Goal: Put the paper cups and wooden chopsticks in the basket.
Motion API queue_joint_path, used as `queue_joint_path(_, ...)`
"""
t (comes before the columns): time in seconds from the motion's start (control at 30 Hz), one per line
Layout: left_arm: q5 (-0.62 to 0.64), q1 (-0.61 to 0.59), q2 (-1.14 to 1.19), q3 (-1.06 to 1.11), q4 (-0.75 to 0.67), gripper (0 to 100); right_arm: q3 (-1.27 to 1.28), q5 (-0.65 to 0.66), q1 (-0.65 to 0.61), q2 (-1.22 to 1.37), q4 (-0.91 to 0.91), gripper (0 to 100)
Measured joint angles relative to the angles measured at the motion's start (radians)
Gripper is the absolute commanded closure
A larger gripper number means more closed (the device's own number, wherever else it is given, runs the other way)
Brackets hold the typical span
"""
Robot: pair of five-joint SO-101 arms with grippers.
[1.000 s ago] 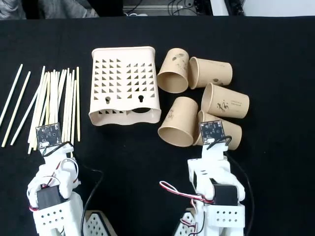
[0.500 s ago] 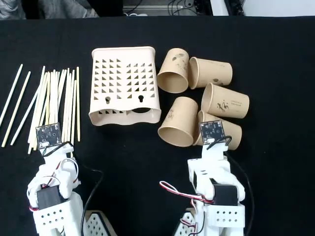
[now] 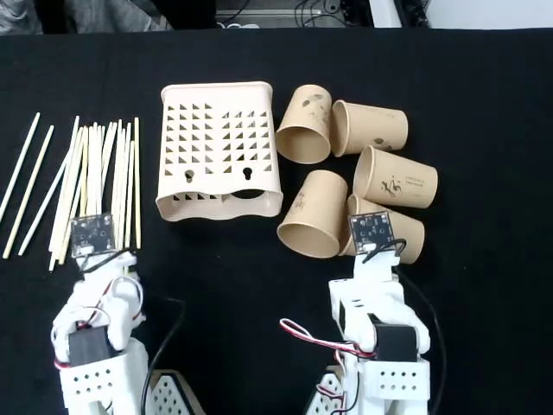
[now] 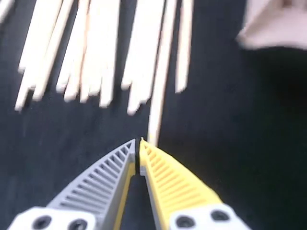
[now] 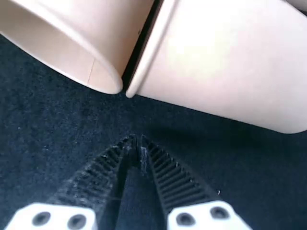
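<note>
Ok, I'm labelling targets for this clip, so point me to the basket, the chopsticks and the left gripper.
basket (image 3: 218,177): high view, on the perforated wall that faces up.
chopsticks (image 3: 91,164): high view, on the middle of the bundle.
left gripper (image 4: 138,146): left wrist view, where its shut fingertips meet.

Setting: a robotics lab. A black-clothed table (image 3: 492,86) carries arms (image 3: 376,320) with exposed wiring (image 3: 307,333). Loose cables (image 3: 315,12) lie behind.

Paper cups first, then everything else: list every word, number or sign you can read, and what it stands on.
No text is legible.
Paper cups: dark printed marks on their sides, too small to read.
Basket: no print seen.
Chopsticks: no print seen.
</note>
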Motion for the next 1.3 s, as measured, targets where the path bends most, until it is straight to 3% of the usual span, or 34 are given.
queue_joint_path(0.17,-0.003,0.104,0.000,-0.005,-0.276,96,0.000,0.000,0.014,0.000,0.000,98.7)
queue_joint_path(0.37,0.008,0.222,0.002,-0.002,-0.631,79,0.000,0.000,0.071,0.000,0.000,98.7)
queue_joint_path(0.53,0.117,0.264,0.028,0.000,-0.632,76,0.000,0.000,0.080,0.000,0.000,98.7)
queue_joint_path(0.73,0.123,0.272,0.141,0.006,-0.671,73,0.000,0.000,0.080,0.000,0.000,98.7)
queue_joint_path(0.97,0.123,0.272,0.457,-0.132,-0.683,73,0.000,0.000,0.080,0.000,0.000,98.7)
queue_joint_path(1.3,0.058,0.265,1.034,-0.313,-0.970,74,0.000,0.000,0.080,0.000,0.000,98.7)
